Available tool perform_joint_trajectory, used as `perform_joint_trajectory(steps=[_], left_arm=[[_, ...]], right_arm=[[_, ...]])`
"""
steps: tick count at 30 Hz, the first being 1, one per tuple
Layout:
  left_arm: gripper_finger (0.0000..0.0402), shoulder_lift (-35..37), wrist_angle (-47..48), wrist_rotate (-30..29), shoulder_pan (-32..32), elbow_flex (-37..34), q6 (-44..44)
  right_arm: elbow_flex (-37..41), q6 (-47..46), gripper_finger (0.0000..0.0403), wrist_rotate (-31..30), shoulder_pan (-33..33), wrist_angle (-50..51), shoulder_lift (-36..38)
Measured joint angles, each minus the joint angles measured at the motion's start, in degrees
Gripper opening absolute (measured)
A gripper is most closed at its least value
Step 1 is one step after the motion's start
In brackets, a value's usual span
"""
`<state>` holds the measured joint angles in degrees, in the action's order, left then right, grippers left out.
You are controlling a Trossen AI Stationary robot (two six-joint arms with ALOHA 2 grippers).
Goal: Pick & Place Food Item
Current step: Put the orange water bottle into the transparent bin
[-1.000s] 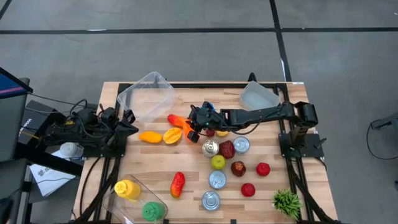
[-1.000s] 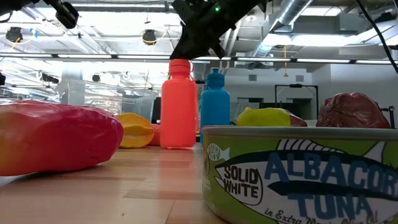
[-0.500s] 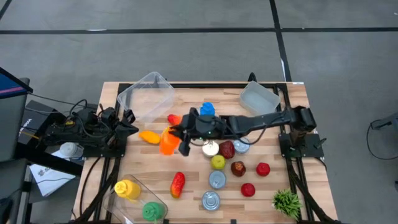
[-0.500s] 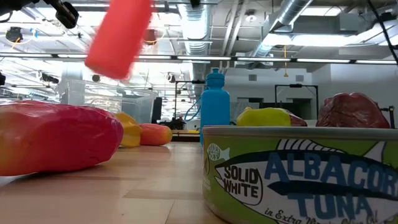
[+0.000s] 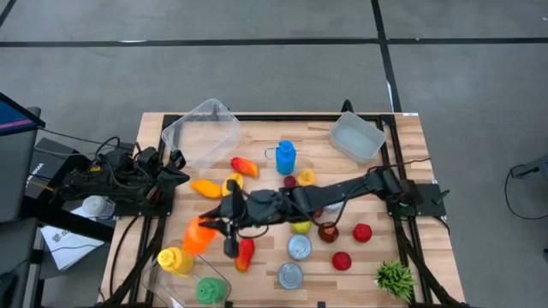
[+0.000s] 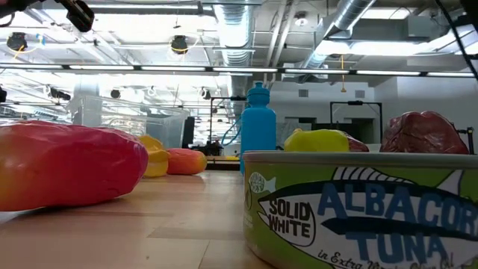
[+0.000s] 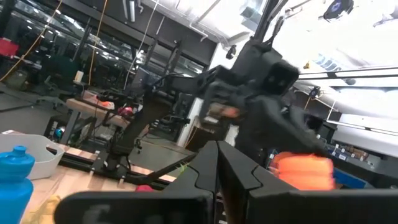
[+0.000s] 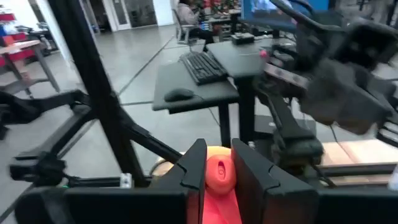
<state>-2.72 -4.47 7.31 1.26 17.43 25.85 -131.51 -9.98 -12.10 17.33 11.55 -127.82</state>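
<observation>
The orange bottle (image 5: pixel 200 235) is hanging above the bench (image 5: pixel 377 257)'s near-left, long axis running left from my right gripper (image 5: pixel 224 229), whose jaws are clamping its cap end. My left gripper (image 5: pixel 177 168), jaws together, is waiting far-left.

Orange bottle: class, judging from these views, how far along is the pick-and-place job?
Done: the pick. The orange bottle is off the table, clamped in the right gripper.
In hand: the right arm reaches across the table and holds it beside the clear container with the yellow and green items.
Left: lowering and releasing it.
The left gripper waits shut at the table's left edge.
</observation>
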Motion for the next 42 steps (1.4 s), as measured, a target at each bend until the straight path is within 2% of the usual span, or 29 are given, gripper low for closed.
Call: perform_joint_trajectory(steps=[2,4,10,21,42], left_arm=[[0.0000,0.0,0.0,0.0,0.0,0.0,0.0],[0.0000,0.0,0.0,0.0,0.0,0.0,0.0],[0.0000,0.0,-0.5,0.0,0.0,0.0,0.1],[0.0000,0.0,-0.5,0.0,0.0,0.0,0.0],[0.0000,-2.0,-0.5,0.0,0.0,0.0,0.0]], right_arm=[[-3.7,0.0,0.0047,0.0,0.9,3.8,-1.3],[-1.5,-0.3,0.0047,0.0,1.6,-1.2,-1.1],[-1.4,-1.2,0.0047,0.1,2.7,-2.4,-1.6],[-1.3,-3.4,0.0047,2.0,2.9,-9.9,-7.9],[-1.3,-3.7,0.0050,4.9,1.7,-5.9,-9.2]])
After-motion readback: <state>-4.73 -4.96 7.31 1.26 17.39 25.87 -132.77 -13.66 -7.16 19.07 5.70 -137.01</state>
